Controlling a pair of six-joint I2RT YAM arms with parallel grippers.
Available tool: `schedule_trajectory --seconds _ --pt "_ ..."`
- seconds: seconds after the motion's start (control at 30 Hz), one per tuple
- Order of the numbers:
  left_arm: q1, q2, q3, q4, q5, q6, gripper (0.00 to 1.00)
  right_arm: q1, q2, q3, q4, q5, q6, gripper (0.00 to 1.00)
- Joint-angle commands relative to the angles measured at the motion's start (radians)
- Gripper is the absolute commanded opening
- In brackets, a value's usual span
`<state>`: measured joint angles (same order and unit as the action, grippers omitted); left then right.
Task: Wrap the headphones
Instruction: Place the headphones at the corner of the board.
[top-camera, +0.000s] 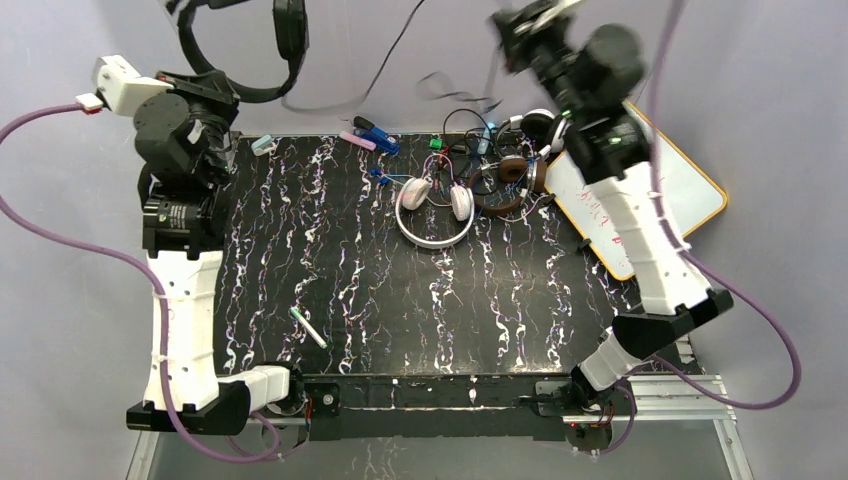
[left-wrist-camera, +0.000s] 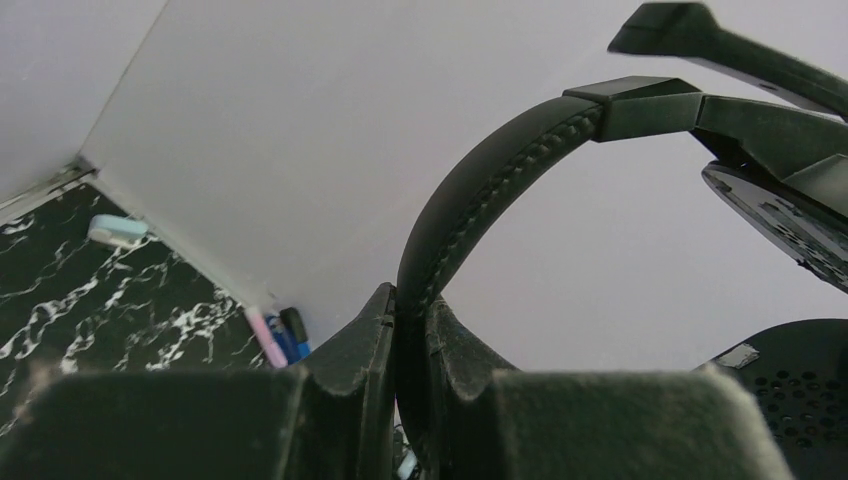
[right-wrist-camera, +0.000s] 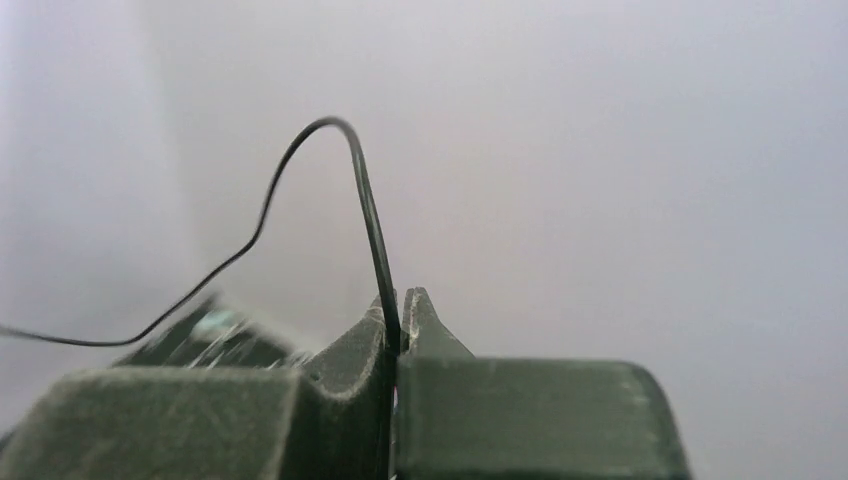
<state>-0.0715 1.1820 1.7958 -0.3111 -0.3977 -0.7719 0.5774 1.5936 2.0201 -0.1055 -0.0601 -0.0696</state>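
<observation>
The black headphones (top-camera: 245, 85) hang in the air above the table's far left corner. My left gripper (top-camera: 214, 75) is shut on their padded headband (left-wrist-camera: 500, 160), which rises from between the fingers of the gripper (left-wrist-camera: 410, 305). Their thin black cord (top-camera: 385, 62) trails to the right. My right gripper (top-camera: 520, 20), raised and blurred at the far right, is shut on this cord (right-wrist-camera: 365, 200), which arcs up out of the gripper (right-wrist-camera: 402, 300). White headphones (top-camera: 435, 238) and brown-cupped headphones (top-camera: 512, 170) lie on the black marbled mat (top-camera: 350, 260).
A whiteboard (top-camera: 690, 190) lies at the right edge of the table. Blue and pink markers (top-camera: 375, 138) and a pale blue item (top-camera: 263, 144) sit along the far edge. A tangle of cords (top-camera: 465, 130) lies behind the headsets. A pen (top-camera: 310, 328) rests near the front.
</observation>
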Motion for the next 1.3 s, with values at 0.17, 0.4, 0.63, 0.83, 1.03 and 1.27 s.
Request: schedule_trajectory --seconds 0.17,0.4,0.63,0.83,1.03,1.27 --pt "-0.004 -0.061 -0.008 0.070 -0.093 -0.029 0.02 -0.084 -0.064 0.142 -0.058 0.199 0.007 0.01" --pt "-0.004 -0.055 0.016 0.076 -0.092 -0.030 0.02 -0.085 -0.023 0.264 -0.064 0.143 -0.004 0.01" --pt "-0.004 -0.062 -0.020 0.082 -0.094 -0.024 0.02 -0.084 -0.005 0.347 0.054 -0.047 0.059 0.01" --pt "-0.004 -0.036 -0.134 -0.043 -0.185 0.024 0.06 -0.084 -0.085 0.076 0.036 -0.205 0.225 0.01" --pt "0.059 0.079 -0.282 -0.215 -0.265 0.047 0.07 -0.084 -0.188 -0.196 0.071 -0.313 0.349 0.01" --pt "0.253 0.221 -0.441 -0.264 -0.128 -0.096 0.06 -0.085 -0.241 -0.329 -0.019 -0.307 0.378 0.01"
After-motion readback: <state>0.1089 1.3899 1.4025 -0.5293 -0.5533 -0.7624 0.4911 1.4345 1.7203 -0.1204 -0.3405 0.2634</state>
